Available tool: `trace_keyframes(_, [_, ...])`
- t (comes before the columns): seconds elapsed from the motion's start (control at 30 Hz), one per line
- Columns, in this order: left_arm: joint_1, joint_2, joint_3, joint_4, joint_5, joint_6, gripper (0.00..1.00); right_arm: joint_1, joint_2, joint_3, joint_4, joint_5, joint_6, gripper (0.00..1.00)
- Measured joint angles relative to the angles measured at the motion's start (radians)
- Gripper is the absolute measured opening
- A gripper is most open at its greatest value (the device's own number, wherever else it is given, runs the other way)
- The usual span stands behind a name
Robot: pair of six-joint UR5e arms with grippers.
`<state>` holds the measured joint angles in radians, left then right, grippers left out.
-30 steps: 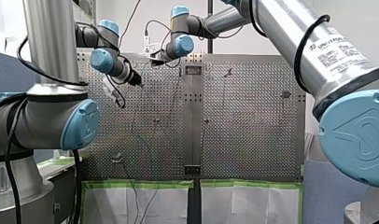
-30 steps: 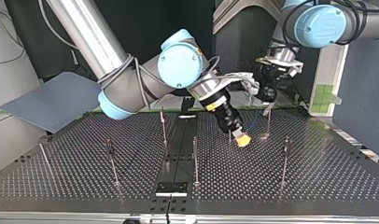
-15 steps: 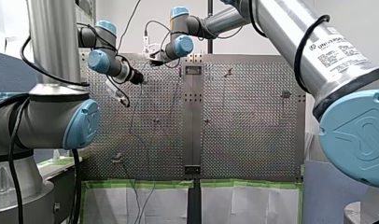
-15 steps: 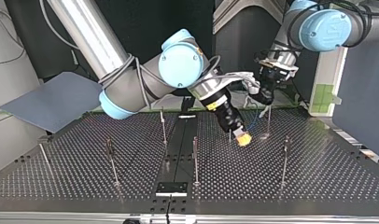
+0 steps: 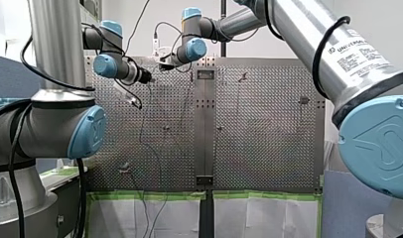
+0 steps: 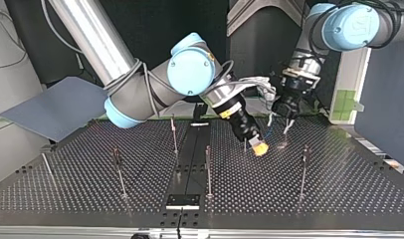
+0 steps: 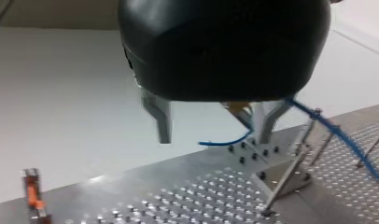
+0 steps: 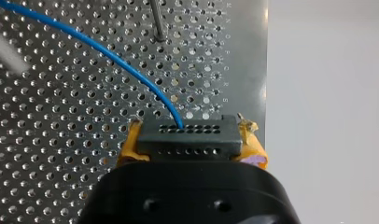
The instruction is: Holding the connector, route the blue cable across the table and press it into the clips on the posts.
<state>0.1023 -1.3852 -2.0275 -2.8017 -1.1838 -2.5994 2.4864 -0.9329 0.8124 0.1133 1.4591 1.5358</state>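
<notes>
Thin blue cable [image 8: 108, 53] plugs into the top face of a black rectangular connector [image 8: 187, 137] with rows of small holes. The right claw [image 8: 190, 136] is pinching that connector between its yellow pads [image 8: 130, 144]. In the top view the right claw [image 6: 259, 148] sits low over the perforated metal worktop [image 6: 339, 189], right of the centre strip, tilted down, with a short post [image 6: 245, 144] just beside it. From the connector the cable arcs away over the holes, passing near a thin metal post [image 8: 156, 21]. The black left claw [image 7: 214, 128] has its metal fingers [image 7: 163, 119] spread with nothing gripped. A loop of blue cable [image 7: 225, 141] shows in the gap beyond them, and more of it runs down past one finger. The left claw [image 6: 280, 121] hangs behind the right one, near the worktop's far edge, beside another post [image 6: 287, 132]. Taller posts [image 6: 208, 169] stand scattered across the worktop, well apart. A flat blue-grey panel [image 6: 55, 107] lies at the top view's left.
</notes>
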Motion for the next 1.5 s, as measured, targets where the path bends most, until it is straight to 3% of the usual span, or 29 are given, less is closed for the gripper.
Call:
trace_keyframes(0.03, [0.000,0.000,0.000,0.002,-0.007,-0.001,0.00,0.000,0.000,0.000,0.000,0.000,0.000,0.00])
trace_keyframes(0.37, [0.000,-0.044,-0.003,-0.006,-0.097,0.055,0.00,0.000,0.000,0.000,-0.001,0.000,0.000,0.00])
trace_keyframes(0.53, [0.014,-0.024,-0.003,-0.043,-0.139,0.093,0.00,0.000,0.000,0.000,-0.001,0.000,0.002,0.00])
trace_keyframes(0.7, [0.023,0.004,-0.002,-0.047,-0.164,0.097,0.00,-0.001,0.000,0.000,-0.004,-0.002,0.020,0.00])
trace_keyframes(0.83, [0.047,0.032,0.001,-0.024,-0.191,0.078,0.00,-0.002,0.001,0.000,-0.008,-0.021,0.035,0.00])
trace_keyframes(1.1, [0.085,0.028,0.018,0.016,-0.249,0.111,0.00,-0.009,0.020,-0.002,-0.032,-0.076,0.090,0.00])
trace_keyframes(1.27, [0.097,-0.008,0.025,0.023,-0.251,0.148,0.00,-0.017,0.041,-0.005,-0.037,-0.080,0.102,0.00])
trace_keyframes(1.5, [0.107,-0.048,0.036,0.072,-0.208,0.163,0.00,-0.022,0.067,-0.040,-0.038,-0.079,0.106,0.00])
